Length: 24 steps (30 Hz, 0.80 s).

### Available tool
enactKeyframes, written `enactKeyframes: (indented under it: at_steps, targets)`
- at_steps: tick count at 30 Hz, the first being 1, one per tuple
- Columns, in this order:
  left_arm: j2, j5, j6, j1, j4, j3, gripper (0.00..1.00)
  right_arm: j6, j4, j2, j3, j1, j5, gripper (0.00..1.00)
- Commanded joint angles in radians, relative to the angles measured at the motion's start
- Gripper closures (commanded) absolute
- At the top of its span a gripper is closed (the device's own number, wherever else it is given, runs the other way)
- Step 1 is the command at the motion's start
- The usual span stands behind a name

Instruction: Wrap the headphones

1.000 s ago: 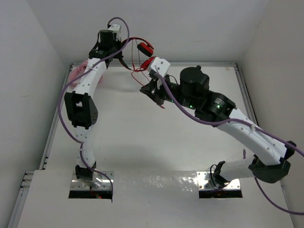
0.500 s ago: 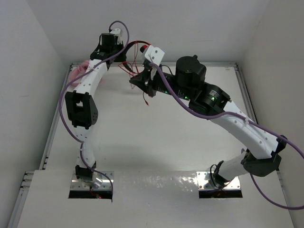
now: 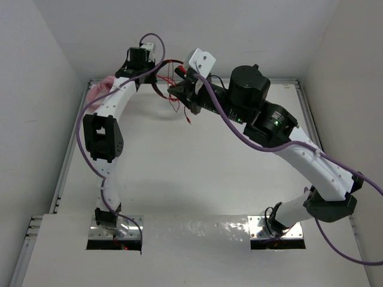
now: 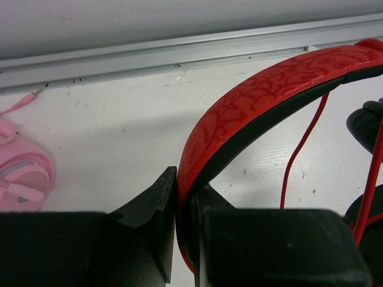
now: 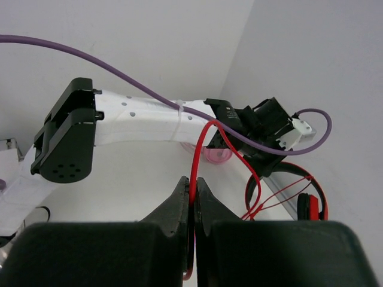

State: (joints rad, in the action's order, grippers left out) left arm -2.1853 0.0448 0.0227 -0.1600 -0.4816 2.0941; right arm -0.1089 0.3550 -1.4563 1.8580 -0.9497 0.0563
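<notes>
The red headphones (image 4: 257,101) hang above the table near its back edge, left of centre, held by the black-lined headband. My left gripper (image 4: 184,197) is shut on that headband; in the top view it (image 3: 157,81) sits by the back wall with the headphones (image 3: 170,63) partly hidden behind the right arm. My right gripper (image 5: 192,192) is shut on the thin red cord (image 5: 193,161), which loops up and back down to the headphones (image 5: 311,206). In the top view the right gripper (image 3: 179,94) is close beside the headphones, and a loose cord end (image 3: 190,119) dangles below it.
Pale pink headphones (image 3: 99,89) lie on the table at the far left corner, under the left arm; they also show in the left wrist view (image 4: 21,179) and the right wrist view (image 5: 218,156). A metal rail (image 4: 179,51) runs along the back edge.
My right gripper has carried the cord left and then up toward the back wall, closer to the headphones. The left gripper has shifted slightly down; the ear cup is now hidden behind the right arm.
</notes>
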Motion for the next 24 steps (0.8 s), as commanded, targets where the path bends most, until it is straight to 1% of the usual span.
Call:
enactKeyframes:
  at_steps: [1,2,4,5,6,7,8,9,10,11,13,14,15,18,19,21,22,24]
  targets:
    - [0.052,0.024,-0.018,-0.015,0.072,0.029,1.0,-0.023,-0.036,0.016,0.036,0.0,-0.027,1.0]
    - [0.052,0.035,-0.074,-0.018,0.066,0.024,1.0,-0.034,-0.039,0.016,0.04,0.0,-0.039,1.0]
    - [0.058,0.078,-0.133,-0.035,0.051,-0.003,1.0,-0.058,-0.044,0.011,0.055,0.0,-0.073,1.0]
    - [0.064,0.101,-0.197,-0.038,0.049,-0.023,1.0,-0.087,-0.037,0.005,0.069,0.0,-0.135,1.0]
    - [0.087,0.125,-0.223,-0.041,0.049,-0.048,1.0,-0.106,-0.028,-0.016,0.117,0.005,-0.169,1.0]
    - [0.102,0.133,-0.248,-0.042,0.061,-0.105,1.0,-0.124,-0.015,-0.033,0.153,0.009,-0.196,1.0]
    - [0.117,0.141,-0.3,-0.044,0.069,-0.133,1.0,-0.152,0.021,-0.054,0.188,0.037,-0.243,1.0]
    - [0.143,0.15,-0.326,-0.047,0.061,-0.153,1.0,-0.161,0.038,-0.103,0.276,0.058,-0.263,1.0]
    - [0.15,0.156,-0.351,-0.049,0.045,-0.163,1.0,-0.163,0.053,-0.13,0.321,0.089,-0.274,1.0]
    - [0.153,0.162,-0.397,-0.052,0.023,-0.163,1.0,-0.134,0.065,-0.154,0.389,0.174,-0.271,1.0]
    - [0.17,0.187,-0.446,-0.059,-0.036,-0.166,1.0,-0.097,0.059,-0.214,0.423,0.27,-0.265,1.0]
    - [0.179,0.199,-0.495,-0.065,-0.058,-0.177,1.0,-0.066,0.026,-0.228,0.423,0.357,-0.271,1.0]
    - [0.193,0.225,-0.518,-0.079,-0.08,-0.181,1.0,-0.057,0.003,-0.237,0.399,0.394,-0.294,1.0]
    - [0.219,0.291,-0.602,-0.113,-0.219,-0.187,1.0,-0.009,-0.071,-0.269,0.351,0.512,-0.32,1.0]
    - [0.223,0.311,-0.639,-0.119,-0.247,-0.187,1.0,0.064,-0.077,-0.295,0.351,0.578,-0.308,1.0]
    - [0.248,0.352,-0.668,-0.133,-0.314,-0.195,1.0,0.144,-0.085,-0.318,0.352,0.64,-0.28,1.0]
    - [0.257,0.356,-0.679,-0.136,-0.328,-0.201,1.0,0.203,-0.09,-0.343,0.356,0.699,-0.26,1.0]
    - [0.291,0.356,-0.704,-0.15,-0.354,-0.226,1.0,0.259,-0.094,-0.366,0.368,0.755,-0.237,1.0]
